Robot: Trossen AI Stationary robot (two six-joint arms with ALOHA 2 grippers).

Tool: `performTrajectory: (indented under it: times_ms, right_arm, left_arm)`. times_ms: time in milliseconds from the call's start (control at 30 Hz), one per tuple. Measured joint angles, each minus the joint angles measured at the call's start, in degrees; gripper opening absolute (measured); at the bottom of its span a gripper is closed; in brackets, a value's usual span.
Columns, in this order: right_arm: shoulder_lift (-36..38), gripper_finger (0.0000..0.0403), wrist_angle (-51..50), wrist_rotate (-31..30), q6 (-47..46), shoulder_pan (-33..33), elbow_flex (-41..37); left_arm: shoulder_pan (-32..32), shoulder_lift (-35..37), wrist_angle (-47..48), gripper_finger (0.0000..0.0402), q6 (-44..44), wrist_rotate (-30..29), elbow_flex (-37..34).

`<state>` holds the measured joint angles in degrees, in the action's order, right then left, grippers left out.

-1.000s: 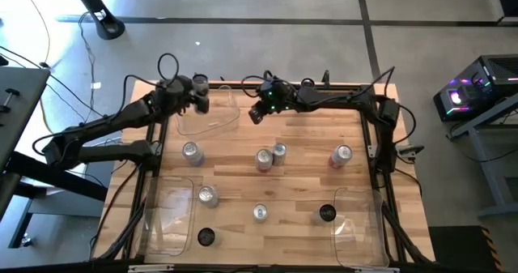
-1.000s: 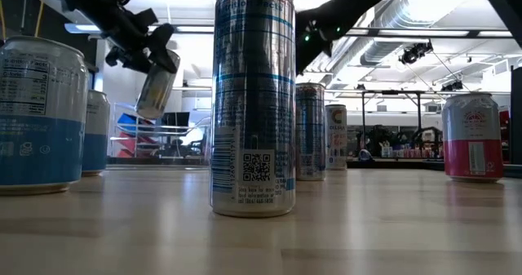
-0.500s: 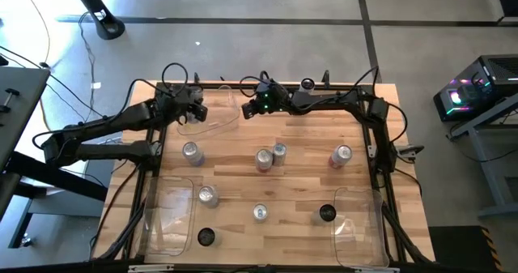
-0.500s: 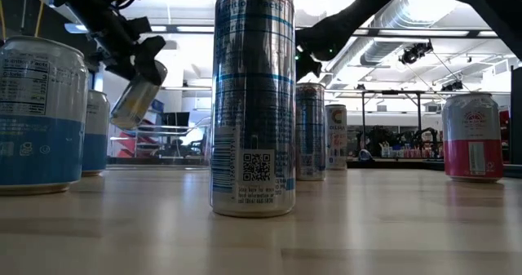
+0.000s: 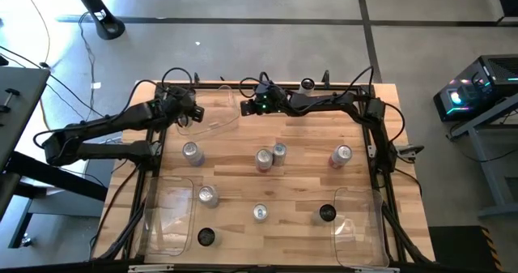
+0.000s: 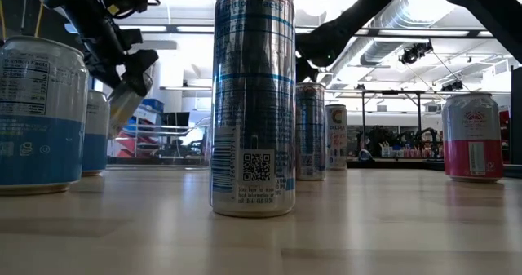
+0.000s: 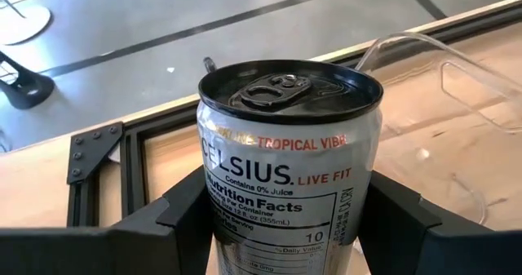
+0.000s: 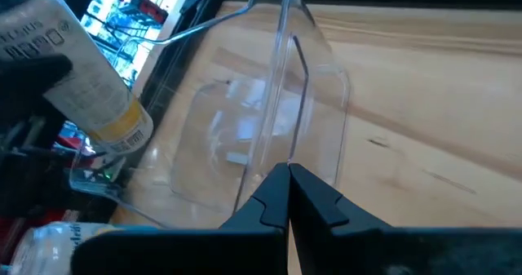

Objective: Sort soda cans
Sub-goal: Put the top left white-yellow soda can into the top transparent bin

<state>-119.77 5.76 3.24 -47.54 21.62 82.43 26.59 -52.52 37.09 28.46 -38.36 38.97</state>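
The left gripper [image 5: 183, 111] is hanging over the far left part of the worktop [image 5: 307, 184], at the edge of a clear bin [image 5: 212, 111], and it is clamping a silver can [image 7: 287, 169] with a dark top between its fingers [image 7: 183, 214]; in the low view that can [image 6: 122, 104] is tilting, and its upper end is disappearing behind the gripper. From above, the held can is almost wholly hidden under the arm. The right gripper [image 5: 251, 105] is sitting at the far edge beside the same bin, its fingers [image 8: 273, 197] pressed together with nothing between them, pointing at the bin's wall [image 8: 285, 104]. The other cans are standing on the worktop well apart from both grippers: one at the left [image 5: 191, 151], a pair touching in the middle [image 5: 271, 155], a red-and-silver one at the right [image 5: 341, 155], and four nearer the front [image 5: 207, 195] [image 5: 260, 213] [image 5: 327, 214] [image 5: 206, 236]. Two more clear bins are lying at the near corners [image 5: 170, 216] [image 5: 360, 224], their outlines hard to trace against the wood. In the low view a tall can [image 6: 254, 99] is blocking the middle of the worktop, and a blue-and-silver can [image 6: 37, 116] is being cut off by the frame's edge.
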Motion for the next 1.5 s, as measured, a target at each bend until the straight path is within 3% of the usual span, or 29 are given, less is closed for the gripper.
performTrajectory:
  times_ms: [333, 467, 633, 833, 933, 1067, 1300, 1500]
  right_arm:
    - [0.0, 0.0, 1.7, 1.8, -5.0, 1.4, 0.0]
    - [0.0, 0.0, 1.1, 6.5, -5.1, 0.1, 0.0]
    - [0.0, 0.0, 0.6, 6.9, -3.3, -2.4, 0.0]
    - [0.0, 0.0, 0.6, 6.8, -3.0, -2.5, 0.0]
    - [0.1, 0.0, 0.4, 7.4, -2.8, -2.5, 0.0]
    - [1.1, 0.0, -0.3, 7.7, -0.9, -2.3, 0.0]
    - [3.4, 0.0, -0.8, 7.5, 1.5, -1.2, 0.0]
    - [3.5, 0.0, -0.8, 8.5, 2.2, -1.4, 0.0]
  left_arm:
    - [0.0, -4.0, 0.3, 0.0218, 0.0, -0.3, 0.0]
    - [0.0, -5.5, 0.2, 0.0218, -0.5, -3.5, 0.0]
    - [2.1, -6.8, -2.7, 0.0218, -7.5, -9.1, 0.0]
    - [7.6, -7.0, -13.7, 0.0218, -20.4, -9.7, 0.0]
    - [11.5, -8.0, -18.3, 0.0218, -24.4, -6.2, 0.0]
    - [13.8, -8.2, -18.4, 0.0218, -19.9, 1.8, 0.0]
    - [15.8, -11.2, -23.9, 0.0218, -26.2, 1.6, 0.0]
    - [19.3, -16.9, -26.4, 0.0218, -22.6, 5.9, 0.0]
